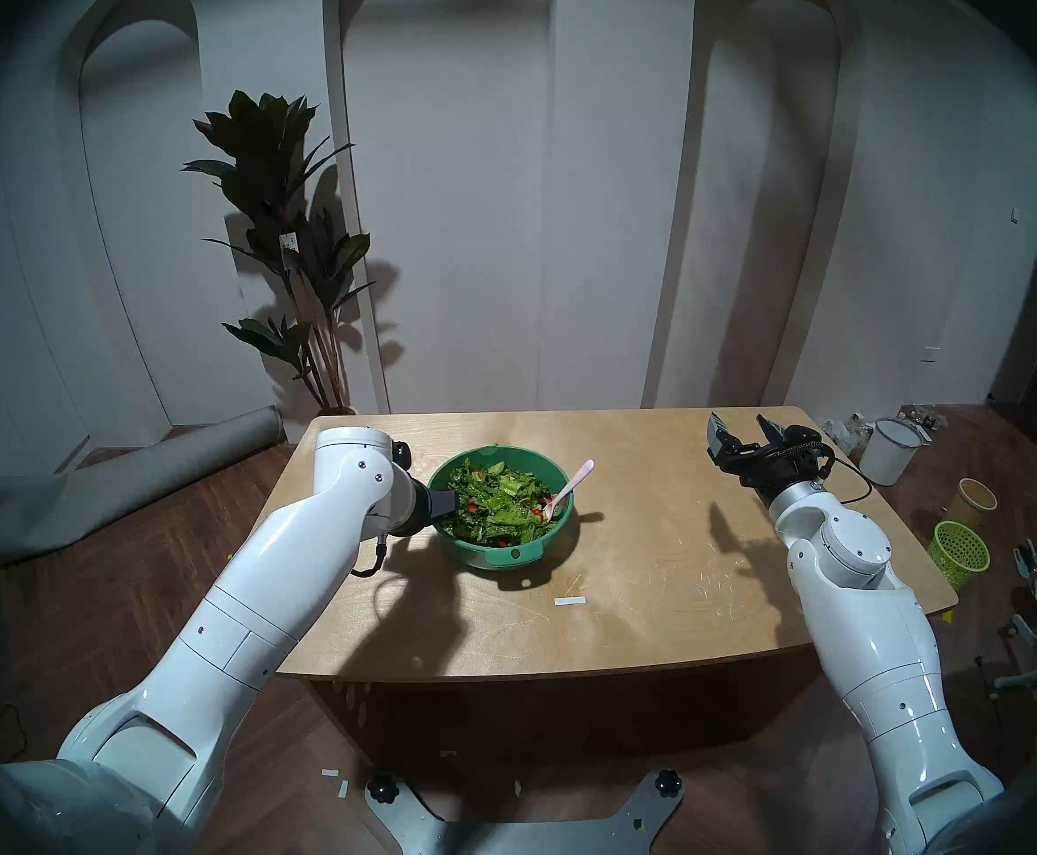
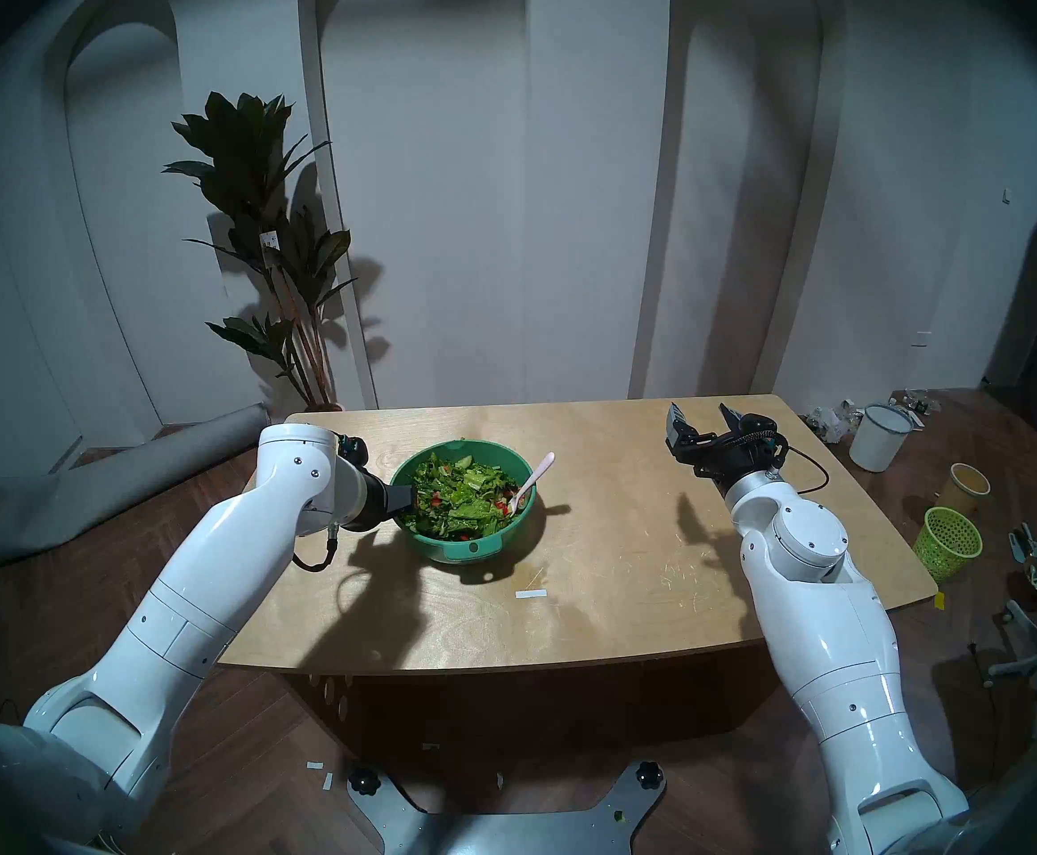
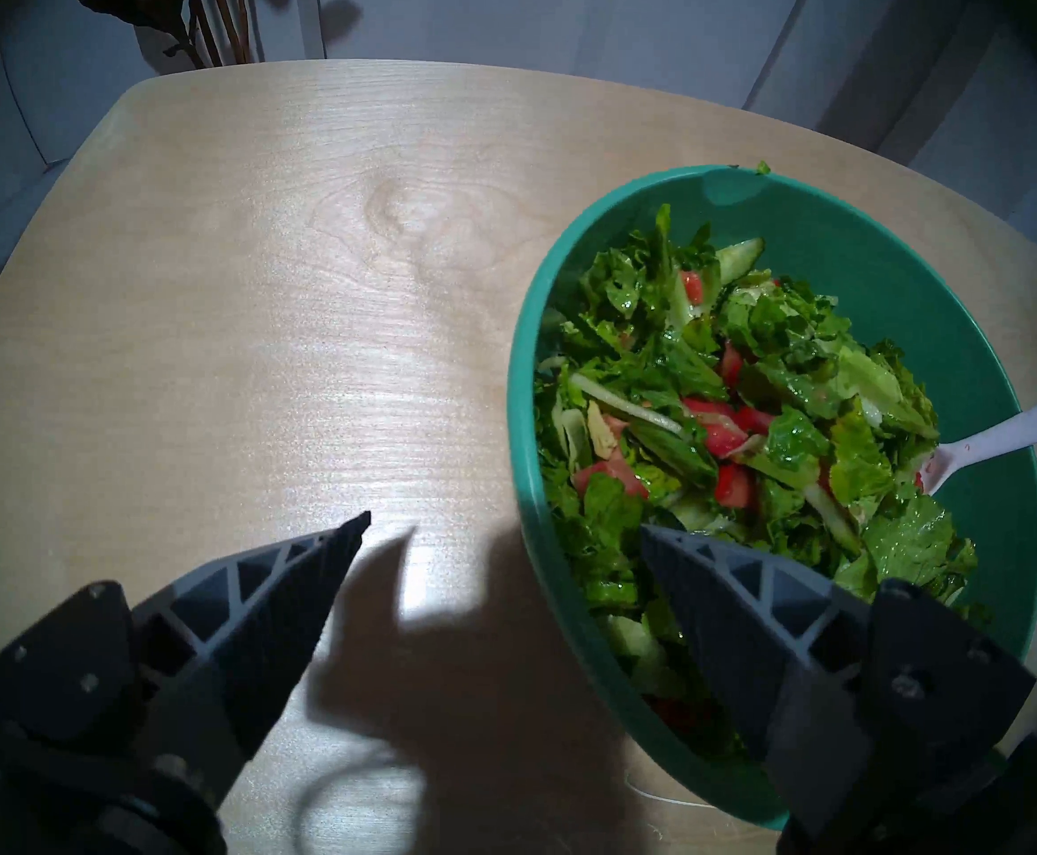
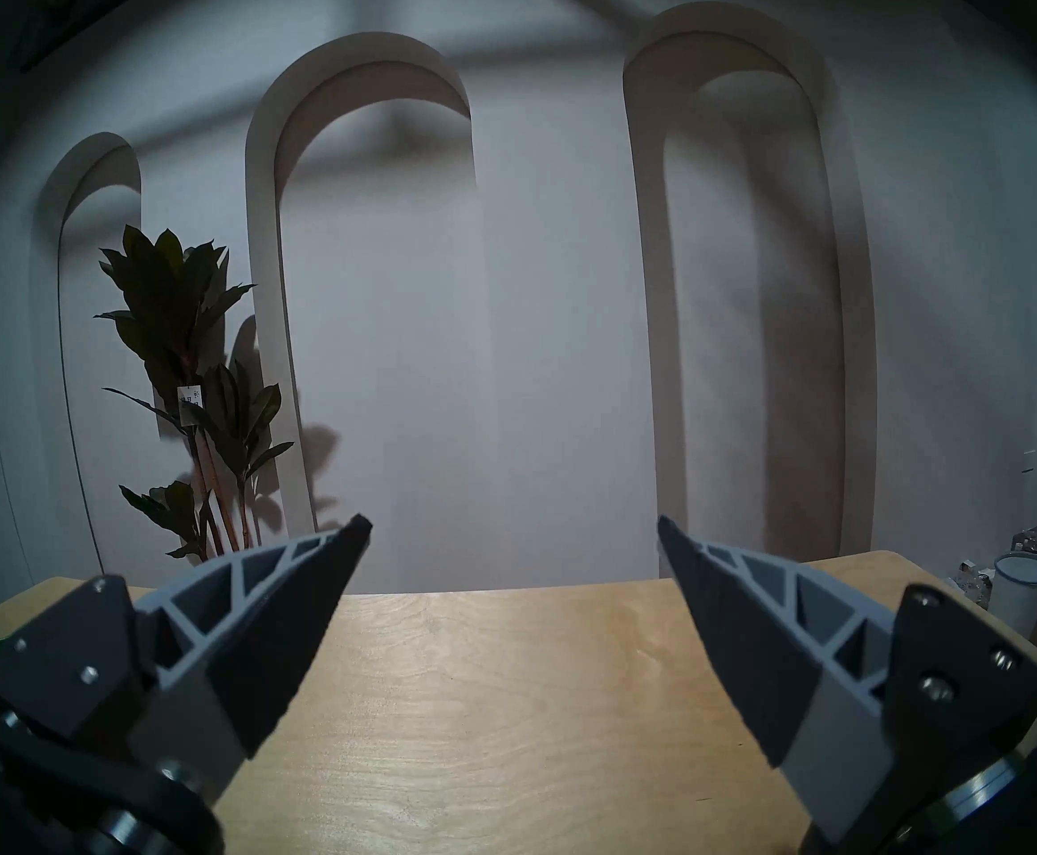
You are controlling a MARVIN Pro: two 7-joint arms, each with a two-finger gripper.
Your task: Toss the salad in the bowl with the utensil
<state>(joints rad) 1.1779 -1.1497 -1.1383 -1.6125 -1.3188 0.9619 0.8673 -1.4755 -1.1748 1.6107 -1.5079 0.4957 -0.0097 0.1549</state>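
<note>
The teal bowl (image 1: 472,548) (image 2: 442,545) (image 3: 966,527) stands on the left half of the wooden table (image 1: 657,557), its tab handle facing me. It holds the salad (image 1: 494,505) (image 2: 463,496) (image 3: 719,416) of lettuce, cucumber and red pieces. The pale pink utensil, a fork (image 1: 571,483) (image 2: 534,474) (image 3: 1009,431), has its tines in the salad and its handle leaning over the right rim. My left gripper (image 1: 442,507) (image 3: 503,520) is open and straddles the bowl's left rim, one finger over the salad and one outside. Far right, my right gripper (image 1: 740,425) (image 2: 701,412) (image 4: 513,527) hovers open and empty.
A white tape strip (image 1: 568,601) lies on the table in front of the bowl. On the floor to the right are a lime mesh basket (image 1: 960,551), a yellow cup (image 1: 975,502) and a white bucket (image 1: 889,459). A potted plant (image 1: 294,249) and a rolled mat (image 1: 121,471) are at the back left.
</note>
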